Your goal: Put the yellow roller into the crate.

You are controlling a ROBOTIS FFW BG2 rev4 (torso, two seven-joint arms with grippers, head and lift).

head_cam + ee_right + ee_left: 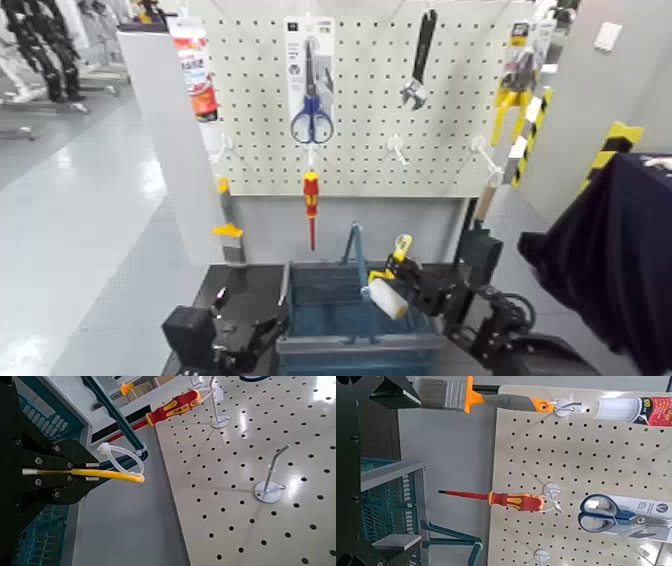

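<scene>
**Over the crate, roller in the right claw**

Above the crate (330, 300), toward its 3 o'clock side in the head view, the yellow roller (390, 285) hangs in the air, its white sleeve lowest and its yellow handle rising toward 1 o'clock. The right claw (425, 290) grips it from the 3 o'clock side, fingers closed on the handle. The right wrist view confirms the grip: the yellow handle (95, 475) runs out between the black fingers (55, 455), with a white plastic loop curving just beyond it; the sleeve itself is hidden there, though the head view shows it plainly.

The left claw (245, 340) sits low at 7 o'clock, beside the crate's near corner, its fingers spread and holding nothing. The crate's blue hoop handle (355, 255) stands upright over the middle.

On the pegboard (380, 90) behind, the head view shows scissors (312, 120), a wrench (420, 60), and a red-and-yellow screwdriver (311, 205) hanging point down. The left wrist view shows a paintbrush (455, 392) with an orange ferrule and a white tube (625, 409) hung farther along the board, plus a slice of the crate's slotted side (387, 503).
</scene>
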